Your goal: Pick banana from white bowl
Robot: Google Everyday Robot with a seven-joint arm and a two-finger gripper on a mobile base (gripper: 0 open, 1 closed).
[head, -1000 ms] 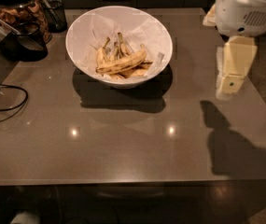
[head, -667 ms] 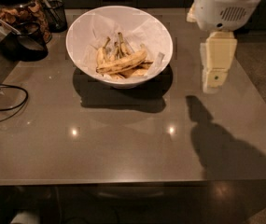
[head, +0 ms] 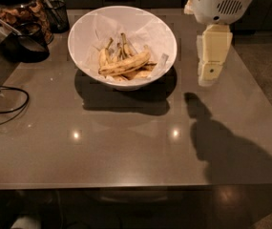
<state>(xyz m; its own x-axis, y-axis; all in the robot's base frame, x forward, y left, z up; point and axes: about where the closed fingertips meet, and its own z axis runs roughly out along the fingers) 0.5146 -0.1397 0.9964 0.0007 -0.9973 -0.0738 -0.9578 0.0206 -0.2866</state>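
Note:
A large white bowl (head: pixel 80 39) lined with crinkled white paper stands at the far middle of the grey table. Several bananas lie in it. The longest, thickest banana (head: pixel 125 64), yellow with brown speckles, lies across the front of the pile. Shorter bananas with upright stems stand behind it. My gripper (head: pixel 208 80) hangs from the white arm to the right of the bowl, above the table and apart from the bowl's rim. It holds nothing that I can see.
A glass jar with a dark lid (head: pixel 16 6) and dark containers (head: pixel 28 44) stand at the far left. A black cable (head: pixel 4 106) loops on the left side of the table (head: pixel 126 142). The arm's shadow falls on the right front.
My gripper has moved left, toward the bowl. The bowl and bananas have not moved.

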